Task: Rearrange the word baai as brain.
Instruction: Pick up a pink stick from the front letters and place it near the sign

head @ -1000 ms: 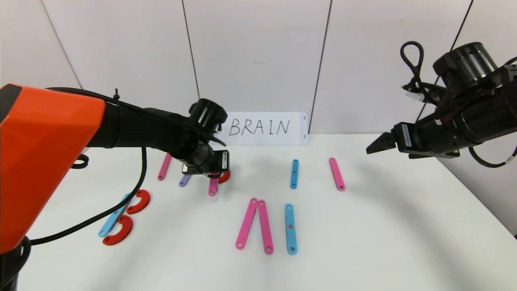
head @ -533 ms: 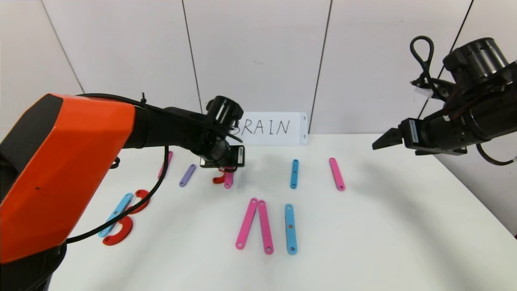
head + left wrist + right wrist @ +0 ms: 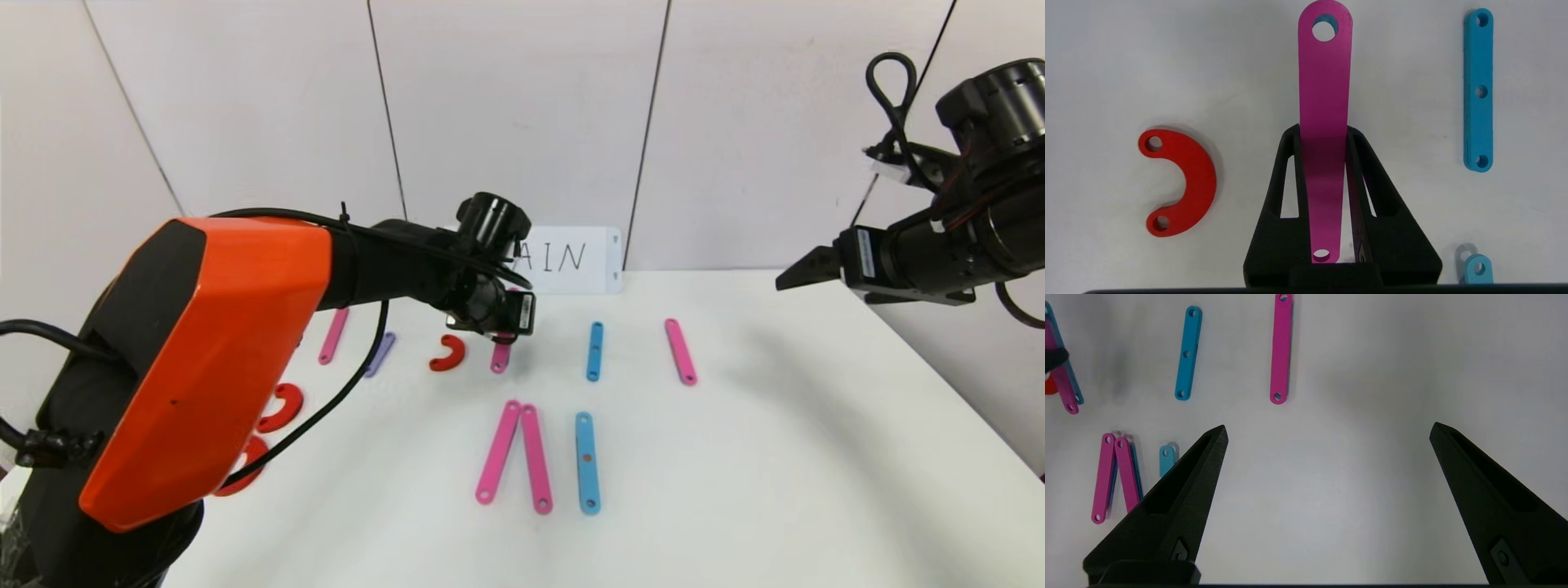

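Two letters at most look built, so with our left tool (image 3: pixel 1323 134) clamped on a pink strip (image 3: pixel 1325 81) at the red curve's (image 3: pixel 1180 181) three o'clock and our right tool (image 3: pixel 1327 433) gaping idle, most spelling remains.

Plenty of bare table (image 3: pixel 816 457) along the right edge and the near right corner, so a gripper could drop in there easy. The middle was busier: two pink strips (image 3: pixel 514 453) and a blue strip (image 3: pixel 588 462) sat side by side, with another blue strip (image 3: pixel 595 350) and a pink strip (image 3: pixel 680 351) behind them. Left side was blocked by the left arm (image 3: pixel 245 327).
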You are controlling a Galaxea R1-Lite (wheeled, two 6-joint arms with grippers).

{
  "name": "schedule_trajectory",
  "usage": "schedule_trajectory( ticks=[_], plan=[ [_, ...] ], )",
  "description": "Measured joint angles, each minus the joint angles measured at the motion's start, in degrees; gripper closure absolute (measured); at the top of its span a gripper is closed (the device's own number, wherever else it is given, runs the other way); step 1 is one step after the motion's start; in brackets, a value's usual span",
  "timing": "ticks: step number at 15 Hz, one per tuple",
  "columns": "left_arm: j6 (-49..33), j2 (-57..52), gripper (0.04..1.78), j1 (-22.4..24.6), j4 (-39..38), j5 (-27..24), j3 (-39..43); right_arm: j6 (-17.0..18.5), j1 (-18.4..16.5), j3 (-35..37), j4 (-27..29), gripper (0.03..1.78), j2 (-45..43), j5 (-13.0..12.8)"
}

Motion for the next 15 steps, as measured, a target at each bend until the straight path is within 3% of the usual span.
schedule_trajectory(
  ticks=[15],
  plan=[
    [0.63, 4.02, 1.52, -2.21, -5.97, -0.05, -0.11, -1.66, 0.61, 1.43, -0.02, 0.08, -1.52, 0.1]
  ],
)
